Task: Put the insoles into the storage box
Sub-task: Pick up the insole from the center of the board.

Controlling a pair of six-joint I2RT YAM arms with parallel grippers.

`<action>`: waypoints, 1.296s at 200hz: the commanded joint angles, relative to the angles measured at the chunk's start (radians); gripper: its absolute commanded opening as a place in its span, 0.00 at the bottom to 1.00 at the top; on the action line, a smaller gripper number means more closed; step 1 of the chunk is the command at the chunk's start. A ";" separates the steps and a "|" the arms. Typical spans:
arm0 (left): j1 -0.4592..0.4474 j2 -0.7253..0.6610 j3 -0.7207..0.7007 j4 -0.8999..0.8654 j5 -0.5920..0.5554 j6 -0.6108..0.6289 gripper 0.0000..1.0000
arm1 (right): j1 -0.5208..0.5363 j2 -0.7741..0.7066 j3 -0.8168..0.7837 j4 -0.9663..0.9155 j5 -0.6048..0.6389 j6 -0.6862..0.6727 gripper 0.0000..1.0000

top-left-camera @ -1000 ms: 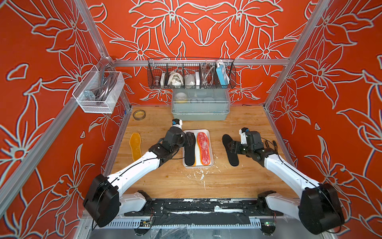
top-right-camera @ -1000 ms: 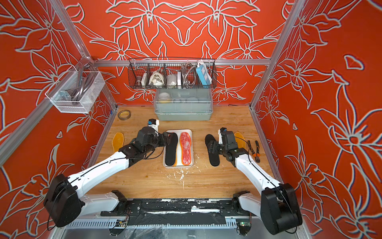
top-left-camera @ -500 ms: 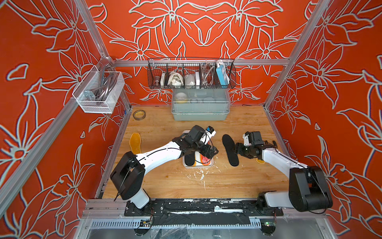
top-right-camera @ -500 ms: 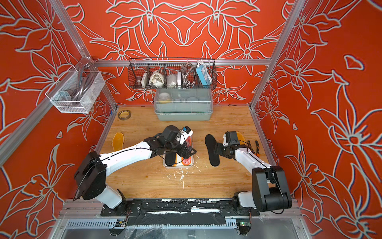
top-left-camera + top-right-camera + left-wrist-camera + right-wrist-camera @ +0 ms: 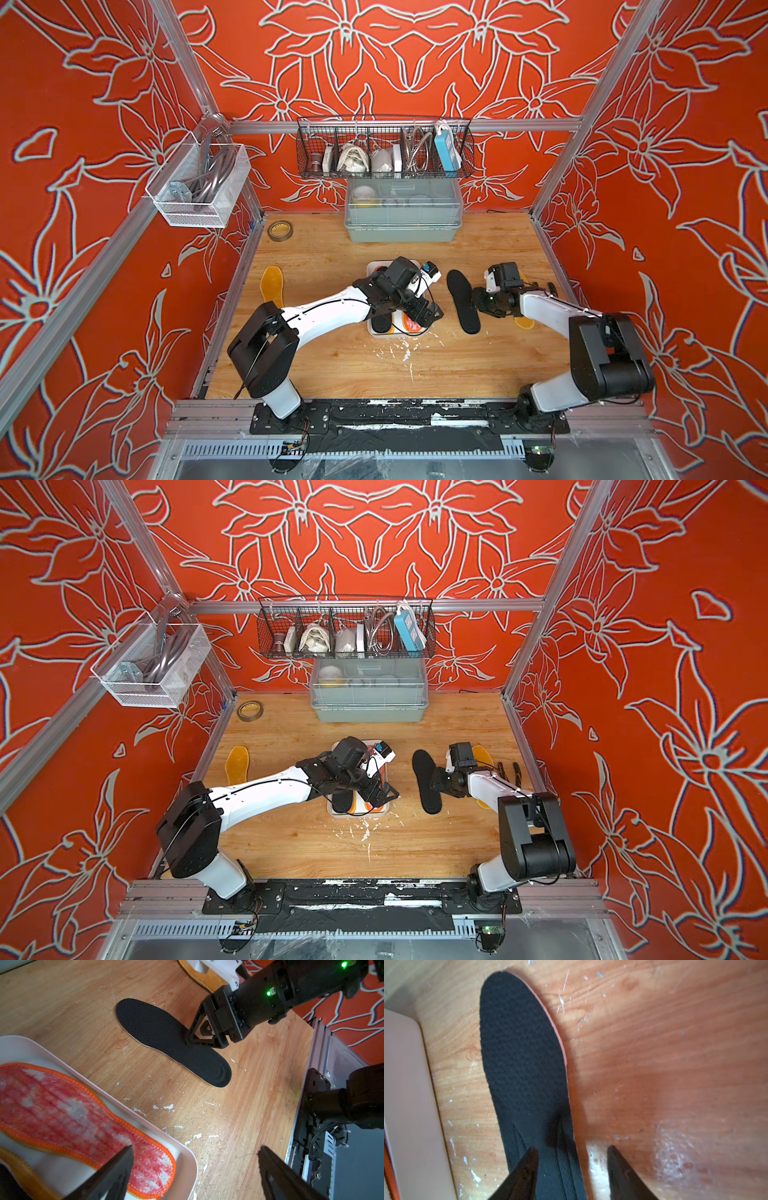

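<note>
Two risks. Right fingers [image 5: 525,1172] apart, astride the edge of the black insole [image 5: 521,1053], flat on the tabletop [image 5: 654,1053] beside the storage box [image 5: 404,1095]: might slip off thin foam. Left fingers [image 5: 112,1174] released over the storage box: possibly in the way.

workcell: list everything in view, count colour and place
table: one, wooden
storage box: one, white, table centre
black insoles: two; one in the storage box, one on the table right of it
red-and-white insole: one seen, orange edge, in the storage box
amber insoles: two; one at the table's left, one partly under the right arm
pliers: one, dark, table's right edge
tape roll: one, brown, far left corner
bin: one, grey-green, clear lid, back centre
wire baskets: two; black on back wall, white on left wall
left claw: black, open, over the box's near end
right claw: black, jaws apart, astride the loose black insole's edge
</note>
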 commanded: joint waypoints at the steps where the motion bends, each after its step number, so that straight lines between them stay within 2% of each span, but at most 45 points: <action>1: -0.003 0.004 -0.006 0.024 0.020 -0.002 0.93 | 0.003 0.044 0.014 -0.011 -0.001 0.005 0.49; 45: -0.003 0.010 -0.012 0.034 0.016 -0.017 0.93 | 0.040 0.092 0.035 -0.023 0.019 0.010 0.31; 88: -0.003 -0.024 -0.043 0.058 -0.030 -0.028 0.93 | 0.048 0.113 0.046 -0.031 0.018 0.021 0.00; 130: -0.003 -0.095 -0.094 0.090 -0.086 -0.045 0.93 | 0.048 0.059 0.040 -0.045 0.012 0.026 0.00; 158: 0.006 -0.167 -0.135 0.113 -0.106 -0.060 0.93 | 0.046 -0.006 0.027 -0.052 -0.035 0.046 0.00; 181: 0.049 -0.228 -0.178 0.148 -0.050 -0.093 0.91 | 0.042 -0.057 0.020 -0.062 -0.075 0.062 0.00; 211: 0.148 -0.284 -0.254 0.213 0.038 -0.170 0.88 | 0.038 -0.088 0.007 -0.058 -0.130 0.079 0.00; 232: 0.196 -0.311 -0.302 0.238 0.059 -0.192 0.87 | 0.037 -0.094 0.003 -0.062 -0.126 0.076 0.00; 259: 0.209 -0.353 -0.330 0.216 0.037 -0.175 0.87 | 0.038 -0.122 -0.003 -0.059 -0.156 0.081 0.00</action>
